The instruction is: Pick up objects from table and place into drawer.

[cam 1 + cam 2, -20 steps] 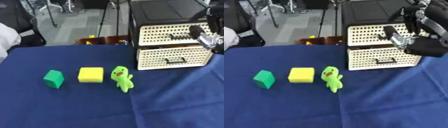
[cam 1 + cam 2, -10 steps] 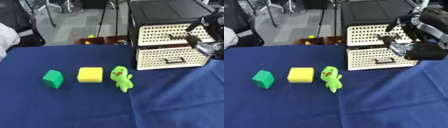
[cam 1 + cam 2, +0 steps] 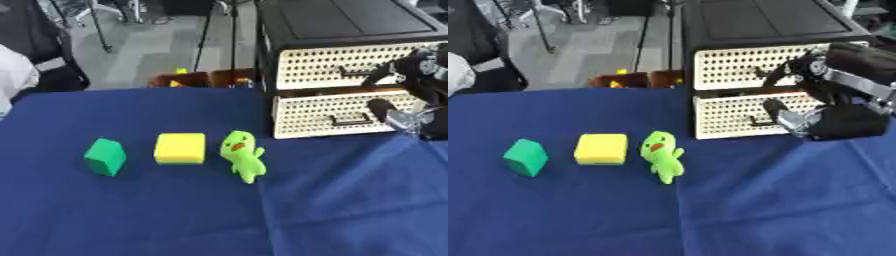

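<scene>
A blue-covered worktop [image 3: 175,215] carries three objects in a row toward its left half: a green block [image 3: 105,156] nearest the left edge, a yellow block [image 3: 180,148] just beside it, and a green plush toy [image 3: 242,155] next along, lying with its head toward the far edge. None of the three touches another, and none is in a hand. At the far right of the worktop stands a black cabinet [image 3: 754,20] with two cream perforated drawers, an upper drawer [image 3: 750,67] and a lower drawer [image 3: 741,116], each with a dark handle. A narrow dark gap shows between the two fronts. The right hand [image 3: 833,92], black with silver joints, hangs before the drawer fronts at the cabinet's right side, well apart from the objects on the cloth. Its fingers [image 3: 779,75] are curled, and the upper ones hang short of the handle of the upper drawer. A lower finger or thumb reaches toward the lower drawer's front. The left hand does not appear in either view. Beyond the far edge lie a grey floor, stand legs and a dark box with yellow contents.
</scene>
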`<state>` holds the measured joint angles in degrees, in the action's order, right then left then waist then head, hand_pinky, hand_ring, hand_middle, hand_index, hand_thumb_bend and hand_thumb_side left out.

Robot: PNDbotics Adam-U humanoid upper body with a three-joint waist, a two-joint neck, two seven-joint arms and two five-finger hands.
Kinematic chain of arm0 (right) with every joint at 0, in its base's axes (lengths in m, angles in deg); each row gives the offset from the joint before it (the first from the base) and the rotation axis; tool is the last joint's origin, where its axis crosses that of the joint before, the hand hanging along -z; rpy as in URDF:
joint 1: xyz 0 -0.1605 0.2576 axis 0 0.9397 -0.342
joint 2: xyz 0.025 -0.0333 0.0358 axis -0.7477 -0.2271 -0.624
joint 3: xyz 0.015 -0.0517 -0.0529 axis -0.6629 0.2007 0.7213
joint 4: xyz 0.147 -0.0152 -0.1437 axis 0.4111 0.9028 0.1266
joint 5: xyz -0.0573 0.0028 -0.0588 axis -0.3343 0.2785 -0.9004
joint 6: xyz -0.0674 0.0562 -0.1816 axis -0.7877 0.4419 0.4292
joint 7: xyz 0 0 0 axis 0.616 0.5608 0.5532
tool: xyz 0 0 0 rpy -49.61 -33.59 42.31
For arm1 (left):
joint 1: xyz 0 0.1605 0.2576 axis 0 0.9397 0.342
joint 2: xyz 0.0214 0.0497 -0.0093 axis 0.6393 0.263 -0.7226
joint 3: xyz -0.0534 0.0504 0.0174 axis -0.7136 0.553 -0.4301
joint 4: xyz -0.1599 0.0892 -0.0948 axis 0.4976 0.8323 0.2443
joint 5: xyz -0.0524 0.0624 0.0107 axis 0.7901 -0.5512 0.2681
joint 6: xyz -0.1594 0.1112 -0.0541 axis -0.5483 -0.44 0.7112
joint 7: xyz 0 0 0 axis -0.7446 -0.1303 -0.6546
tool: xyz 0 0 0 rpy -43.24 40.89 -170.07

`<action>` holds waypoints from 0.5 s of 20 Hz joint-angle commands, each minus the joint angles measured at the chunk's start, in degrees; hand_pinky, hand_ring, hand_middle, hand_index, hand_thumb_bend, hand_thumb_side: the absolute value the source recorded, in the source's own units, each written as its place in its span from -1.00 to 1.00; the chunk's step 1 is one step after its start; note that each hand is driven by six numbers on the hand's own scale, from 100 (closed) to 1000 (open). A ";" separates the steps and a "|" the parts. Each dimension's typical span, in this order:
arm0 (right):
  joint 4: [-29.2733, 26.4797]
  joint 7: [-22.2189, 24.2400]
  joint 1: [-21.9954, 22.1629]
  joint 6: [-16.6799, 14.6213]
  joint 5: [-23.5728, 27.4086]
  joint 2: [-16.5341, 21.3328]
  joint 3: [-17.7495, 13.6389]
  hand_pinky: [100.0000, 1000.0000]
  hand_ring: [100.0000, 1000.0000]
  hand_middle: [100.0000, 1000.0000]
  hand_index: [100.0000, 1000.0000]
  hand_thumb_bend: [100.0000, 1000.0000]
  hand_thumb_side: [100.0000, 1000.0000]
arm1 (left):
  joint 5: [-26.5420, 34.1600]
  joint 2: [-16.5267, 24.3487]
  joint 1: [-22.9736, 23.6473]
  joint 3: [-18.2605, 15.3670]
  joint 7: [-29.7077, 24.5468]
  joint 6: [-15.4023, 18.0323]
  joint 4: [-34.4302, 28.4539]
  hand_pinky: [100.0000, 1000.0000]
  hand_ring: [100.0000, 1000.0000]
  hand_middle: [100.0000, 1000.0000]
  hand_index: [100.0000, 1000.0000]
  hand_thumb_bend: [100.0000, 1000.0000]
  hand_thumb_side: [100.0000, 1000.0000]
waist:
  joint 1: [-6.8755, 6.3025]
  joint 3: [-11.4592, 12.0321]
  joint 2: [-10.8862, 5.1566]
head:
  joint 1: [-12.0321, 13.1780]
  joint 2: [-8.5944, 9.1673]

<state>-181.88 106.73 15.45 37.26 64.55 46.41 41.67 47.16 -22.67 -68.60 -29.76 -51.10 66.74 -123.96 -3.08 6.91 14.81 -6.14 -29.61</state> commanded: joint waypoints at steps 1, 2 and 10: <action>-0.88 1.54 -0.06 0.89 0.61 0.40 -0.29 -1.00 -0.87 -0.87 0.55 -0.83 0.44 | 0.32 0.97 -0.73 -0.07 -0.12 0.10 -0.91 0.01 0.23 0.30 0.80 -0.36 0.83 | 0.03 0.15 -0.64 | -0.10 0.38; -0.88 1.79 0.04 1.17 0.58 0.16 -0.25 -1.00 -0.88 -0.87 0.55 -0.82 0.44 | 0.34 0.95 -0.75 -0.04 -0.15 0.11 -0.91 0.01 0.23 0.29 0.79 -0.36 0.83 | 0.00 0.20 -0.60 | -0.13 0.38; -0.88 4.09 0.86 4.32 -1.40 -1.90 1.58 -1.00 -0.85 -0.85 0.70 -0.90 0.32 | 0.60 0.54 -0.90 0.17 -0.37 0.13 -0.91 0.01 0.23 0.29 0.79 -0.38 0.83 | -0.28 0.62 -0.33 | -0.46 0.86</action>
<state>-181.88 110.55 16.72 41.04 63.78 43.65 43.54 47.43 -22.75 -68.89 -29.50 -51.26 66.84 -123.96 -3.46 7.48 15.22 -6.47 -29.42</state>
